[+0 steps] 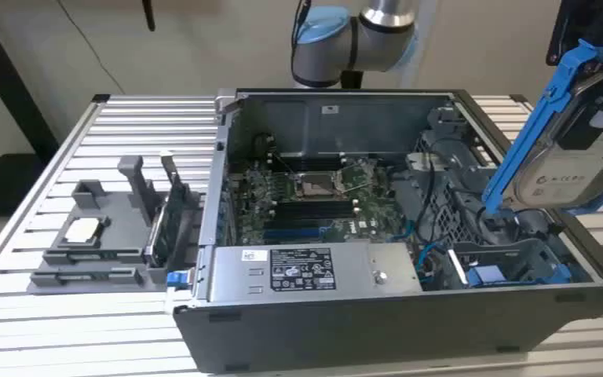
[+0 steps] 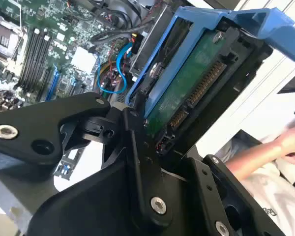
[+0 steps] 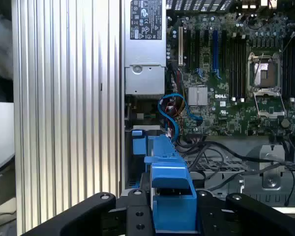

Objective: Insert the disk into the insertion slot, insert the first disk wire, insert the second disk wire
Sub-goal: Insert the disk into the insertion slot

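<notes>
The gripper is clamped on the disk, with its black fingers pressed against either side of the blue carrier frame. In the exterior view the disk hangs on end and slightly tilted at that view's right. Its white label faces outward. It sits above the open end of the computer case, and it is not in the insertion slot. In the second wrist view the green circuit board on the disk's underside shows between the blue rails.

A slatted aluminium table carries everything. The open computer case lies on its side in the middle of the table. Inside it, the green motherboard covers the floor, with its bare processor socket near the centre. The grey power-supply box lies along the near wall, label up. On the table at the exterior view's left stands a grey plastic fixture with upright posts.

The insertion slot, a grey bay with blue clips, sits in the case's near corner below the disk. A thin blue cable loops beside the power-supply box. A person's hand rests at the edge of the second wrist view.
</notes>
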`<action>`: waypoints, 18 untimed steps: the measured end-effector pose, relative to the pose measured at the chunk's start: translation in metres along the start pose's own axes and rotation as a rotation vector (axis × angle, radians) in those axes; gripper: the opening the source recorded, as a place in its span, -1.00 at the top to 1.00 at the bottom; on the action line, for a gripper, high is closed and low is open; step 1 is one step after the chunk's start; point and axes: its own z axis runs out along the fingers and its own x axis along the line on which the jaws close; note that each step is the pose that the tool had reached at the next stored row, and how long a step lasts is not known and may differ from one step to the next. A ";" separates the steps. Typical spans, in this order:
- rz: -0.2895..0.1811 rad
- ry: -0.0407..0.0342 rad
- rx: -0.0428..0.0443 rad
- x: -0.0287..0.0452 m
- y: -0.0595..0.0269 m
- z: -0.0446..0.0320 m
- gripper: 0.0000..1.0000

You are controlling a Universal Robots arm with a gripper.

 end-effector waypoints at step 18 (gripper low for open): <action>0.000 -0.0002 0.0000 0.0057 -0.0004 0.0068 0.35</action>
